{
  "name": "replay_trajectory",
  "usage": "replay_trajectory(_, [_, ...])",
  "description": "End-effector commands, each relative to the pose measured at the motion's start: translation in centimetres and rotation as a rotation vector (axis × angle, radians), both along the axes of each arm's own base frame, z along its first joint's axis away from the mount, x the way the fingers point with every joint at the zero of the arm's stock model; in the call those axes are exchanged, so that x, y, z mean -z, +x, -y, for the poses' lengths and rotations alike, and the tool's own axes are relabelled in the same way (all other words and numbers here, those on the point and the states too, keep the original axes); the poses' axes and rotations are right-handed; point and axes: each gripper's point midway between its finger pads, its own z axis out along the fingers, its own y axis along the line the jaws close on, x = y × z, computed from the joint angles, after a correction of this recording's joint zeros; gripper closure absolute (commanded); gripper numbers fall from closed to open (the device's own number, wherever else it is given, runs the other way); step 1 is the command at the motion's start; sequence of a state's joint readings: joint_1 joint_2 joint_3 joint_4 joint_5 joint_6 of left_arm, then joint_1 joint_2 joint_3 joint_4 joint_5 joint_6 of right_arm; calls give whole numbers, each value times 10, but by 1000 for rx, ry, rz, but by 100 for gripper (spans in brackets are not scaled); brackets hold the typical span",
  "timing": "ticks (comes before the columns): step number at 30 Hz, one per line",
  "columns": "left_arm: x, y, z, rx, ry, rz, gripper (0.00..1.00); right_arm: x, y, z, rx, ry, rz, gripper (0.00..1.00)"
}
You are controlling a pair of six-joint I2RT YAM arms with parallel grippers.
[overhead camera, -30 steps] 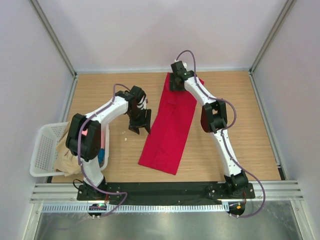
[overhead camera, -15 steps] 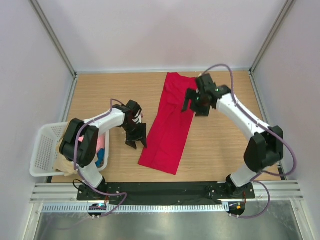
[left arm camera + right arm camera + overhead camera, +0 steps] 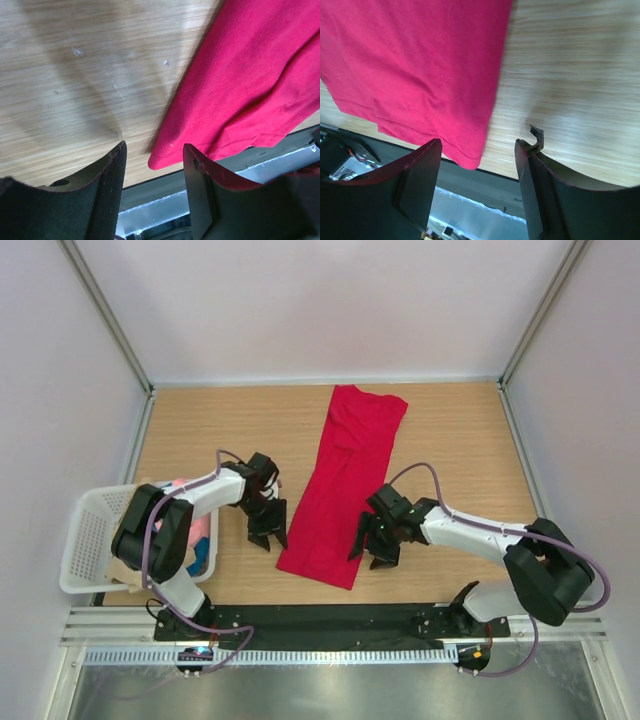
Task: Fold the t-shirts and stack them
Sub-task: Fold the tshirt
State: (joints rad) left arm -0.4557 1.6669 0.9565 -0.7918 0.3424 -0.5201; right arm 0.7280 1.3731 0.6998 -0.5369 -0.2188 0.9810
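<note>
A bright red t-shirt [image 3: 342,485], folded into a long narrow strip, lies flat down the middle of the wooden table [image 3: 470,460]. My left gripper [image 3: 268,533] is open just left of the strip's near left corner [image 3: 161,159], holding nothing. On the other side, my right gripper [image 3: 368,551] hangs open over the near right corner [image 3: 470,161], also empty. The red cloth [image 3: 415,65] fills the upper left of the right wrist view. Pink, blue and beige t-shirts [image 3: 196,536] sit bunched in the basket at the left.
A white mesh basket [image 3: 90,538] stands at the table's left edge, beside the left arm. A black base strip [image 3: 330,620] and metal rail run along the near edge, close to the shirt's near hem.
The right arm has swung from the shirt's far end down to its near right corner. The left gripper has moved nearer, toward the near left corner. The shirt lies still.
</note>
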Motion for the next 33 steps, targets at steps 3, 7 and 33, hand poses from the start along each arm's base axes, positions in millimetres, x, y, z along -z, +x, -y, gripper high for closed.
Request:
replay_trajectory(3, [2, 6, 9, -26, -56, 12, 52, 5, -7, -35, 21, 120, 1, 37])
replay_trajectory(7, [10, -1, 8, -45, -48, -24, 54, 15, -27, -37, 0, 89, -31, 39])
replay_trajectory(33, [19, -39, 14, -156, -117, -157, 92, 51, -55, 24, 72, -149, -57, 99])
